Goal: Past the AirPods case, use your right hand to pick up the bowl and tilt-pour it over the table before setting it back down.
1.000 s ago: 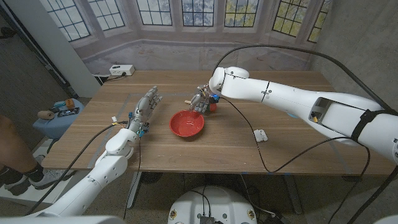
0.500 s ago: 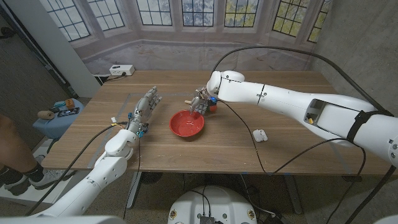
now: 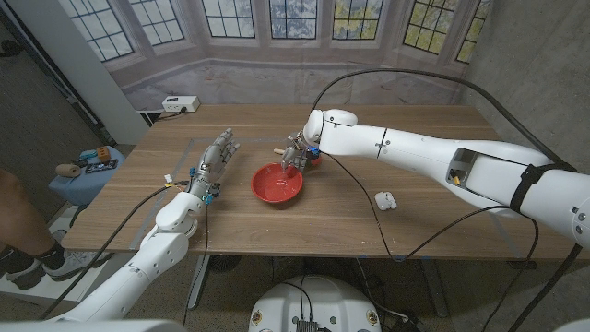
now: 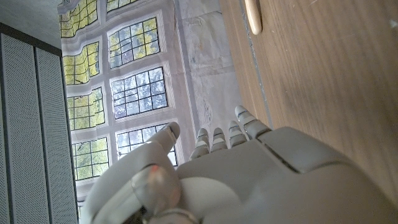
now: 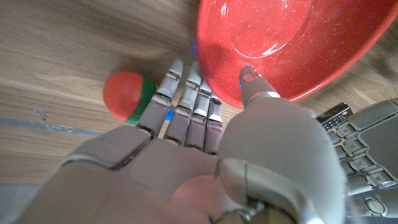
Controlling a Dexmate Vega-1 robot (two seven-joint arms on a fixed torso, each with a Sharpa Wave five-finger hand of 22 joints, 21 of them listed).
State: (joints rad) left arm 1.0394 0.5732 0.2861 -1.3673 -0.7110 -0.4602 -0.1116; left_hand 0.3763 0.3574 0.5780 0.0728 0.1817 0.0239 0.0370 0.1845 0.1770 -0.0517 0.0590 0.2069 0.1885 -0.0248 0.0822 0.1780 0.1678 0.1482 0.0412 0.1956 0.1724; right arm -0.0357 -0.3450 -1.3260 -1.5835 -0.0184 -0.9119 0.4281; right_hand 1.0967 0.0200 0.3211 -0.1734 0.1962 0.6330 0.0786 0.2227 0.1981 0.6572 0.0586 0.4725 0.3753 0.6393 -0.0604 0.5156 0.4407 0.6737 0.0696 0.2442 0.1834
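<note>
Slowly the right arm has drawn its elbow in towards the picture's left since a second ago, while the right hand (image 3: 297, 152) stays at the far rim of the red bowl (image 3: 277, 183). That bowl sits mid-frame on the worktop (image 3: 415, 221), just left of centre. Up close, the right hand (image 5: 205, 149) has its thumb hooked over the bowl's (image 5: 292, 43) rim and its fingers (image 5: 186, 106) beside the outside wall, but it does not grip the bowl. A red-and-green ball (image 5: 127, 94) lies just beside those fingers. Lower right of centre, the white AirPods case (image 3: 385, 199) rests well apart from the bowl. Over on the left, the left hand (image 3: 215, 163) stands open, fingers straight, holding nothing.
</note>
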